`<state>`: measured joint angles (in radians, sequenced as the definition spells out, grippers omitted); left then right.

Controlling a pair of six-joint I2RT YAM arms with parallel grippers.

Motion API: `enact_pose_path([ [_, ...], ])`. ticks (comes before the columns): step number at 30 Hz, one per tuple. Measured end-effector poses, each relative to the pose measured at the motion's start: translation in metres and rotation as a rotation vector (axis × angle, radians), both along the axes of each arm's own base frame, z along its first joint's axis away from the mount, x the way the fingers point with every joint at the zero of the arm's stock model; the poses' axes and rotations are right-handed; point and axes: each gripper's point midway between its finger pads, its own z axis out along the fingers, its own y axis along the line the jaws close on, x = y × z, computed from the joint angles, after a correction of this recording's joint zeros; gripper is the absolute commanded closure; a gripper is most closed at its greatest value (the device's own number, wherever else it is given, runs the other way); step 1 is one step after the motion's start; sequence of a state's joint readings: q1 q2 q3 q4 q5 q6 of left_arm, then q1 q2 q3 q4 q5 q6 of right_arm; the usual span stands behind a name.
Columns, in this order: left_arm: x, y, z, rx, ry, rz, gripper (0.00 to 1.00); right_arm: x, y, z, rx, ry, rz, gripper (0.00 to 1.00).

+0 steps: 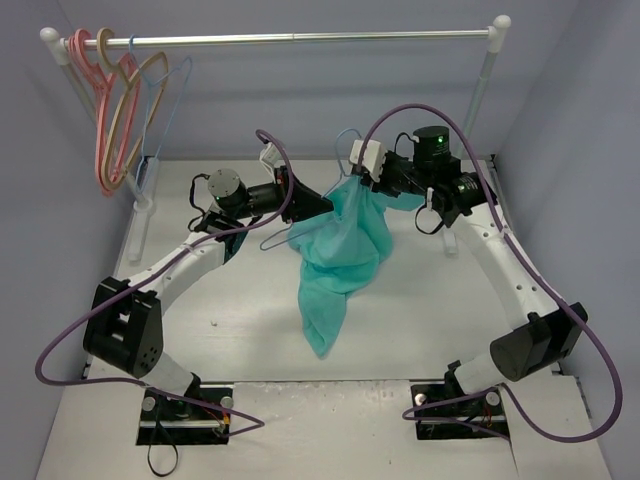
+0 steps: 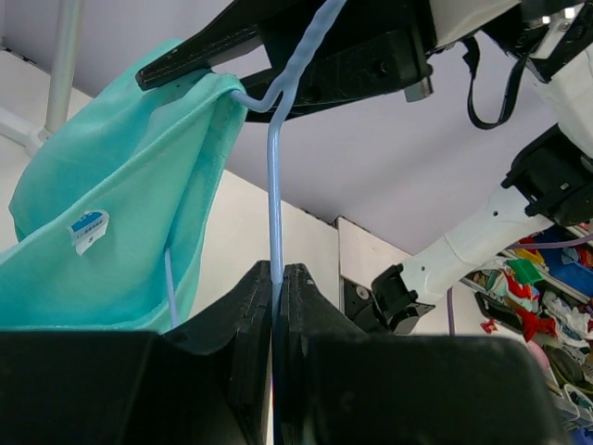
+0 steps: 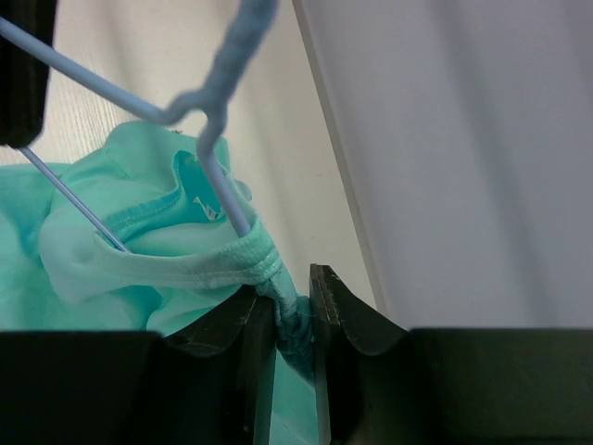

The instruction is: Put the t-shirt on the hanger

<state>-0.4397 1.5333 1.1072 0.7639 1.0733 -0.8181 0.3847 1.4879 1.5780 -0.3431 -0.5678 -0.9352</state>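
The teal t-shirt (image 1: pixel 340 250) hangs in mid-air over the table between my two arms, its lower end drooping to the tabletop. A thin light-blue wire hanger (image 2: pixel 274 185) runs up through its neck opening, the hook standing above the cloth. My left gripper (image 2: pixel 276 269) is shut on the hanger's wire; in the top view this left gripper (image 1: pixel 325 205) sits at the shirt's left side. My right gripper (image 3: pixel 295 283) is closing on the bunched collar of the t-shirt (image 3: pixel 139 250), right beside the hanger's wire (image 3: pixel 227 199). From above, the right gripper (image 1: pixel 362 172) is at the shirt's top.
A clothes rail (image 1: pixel 300 38) spans the back. At its left end hang a pink hanger (image 1: pixel 100 120), a tan hanger (image 1: pixel 128 110) and another blue wire hanger (image 1: pixel 165 100). The rail's right post (image 1: pixel 487 90) stands behind my right arm. Purple cables loop over both arms.
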Motion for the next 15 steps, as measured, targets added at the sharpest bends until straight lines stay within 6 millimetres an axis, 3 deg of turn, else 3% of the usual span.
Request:
enact_pose_path([
  [10, -0.003, -0.005, 0.001, 0.019, -0.009, -0.013, 1.0, -0.016, 0.026, 0.014, 0.042, -0.016, 0.045, 0.8],
  [11, -0.003, -0.006, 0.001, 0.022, -0.006, -0.014, 1.0, -0.018, 0.029, 0.015, 0.047, -0.015, 0.052, 0.82],
  [14, -0.003, -0.006, 0.0, 0.028, -0.003, -0.015, 1.0, -0.023, 0.035, 0.016, 0.061, -0.013, 0.07, 1.0],
  [15, -0.003, -0.006, 0.0, 0.029, -0.003, -0.015, 1.0, -0.024, 0.037, 0.016, 0.064, -0.012, 0.074, 1.0],
])
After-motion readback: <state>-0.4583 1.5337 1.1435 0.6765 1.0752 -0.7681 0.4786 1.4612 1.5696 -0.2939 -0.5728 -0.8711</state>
